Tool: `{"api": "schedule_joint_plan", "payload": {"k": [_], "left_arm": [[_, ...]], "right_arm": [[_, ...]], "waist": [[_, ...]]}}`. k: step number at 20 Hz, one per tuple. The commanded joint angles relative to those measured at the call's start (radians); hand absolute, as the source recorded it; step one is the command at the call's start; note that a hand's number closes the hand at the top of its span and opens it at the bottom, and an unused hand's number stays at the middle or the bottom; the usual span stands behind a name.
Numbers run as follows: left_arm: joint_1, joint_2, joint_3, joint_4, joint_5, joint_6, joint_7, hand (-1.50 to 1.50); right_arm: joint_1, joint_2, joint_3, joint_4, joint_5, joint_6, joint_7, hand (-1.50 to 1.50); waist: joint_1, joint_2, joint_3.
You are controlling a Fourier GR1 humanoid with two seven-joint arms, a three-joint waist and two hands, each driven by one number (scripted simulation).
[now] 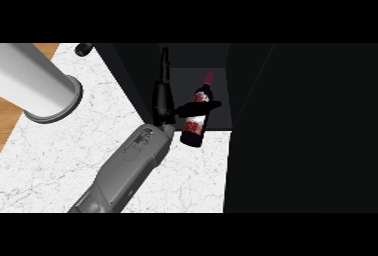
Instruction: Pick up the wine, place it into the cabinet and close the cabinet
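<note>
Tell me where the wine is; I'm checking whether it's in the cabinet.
Head view, centre: the wine, with the left hand open beside it, straddles the mouth of the cabinet, neck inside, base over the counter.

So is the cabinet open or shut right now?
Open: the cabinet shows its dark interior, with the wine bottle tilted, neck reaching inside.

White marbled counter (66, 150) with brown wood (6, 130) along its left edge; a black cabinet (295, 125) stands at the right.
</note>
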Motion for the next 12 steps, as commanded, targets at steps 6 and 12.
{"api": "schedule_joint_plan", "payload": {"k": [6, 12], "left_arm": [[0.241, 0.023, -0.109, -0.373, -0.032, -0.03, 0.078, -1.5], [0.402, 0.155, -0.148, -0.62, -0.062, -0.075, 0.143, -1.5]], "right_arm": [[-0.08, -0.035, -0.067, -0.154, -0.061, -0.072, 0.149, -1.5], [0.051, -0.027, 0.029, -0.159, 0.066, -0.049, 0.058, -1.5]], "waist": [[0.024, -0.001, 0.0], [0.007, -0.002, 0.0]]}}
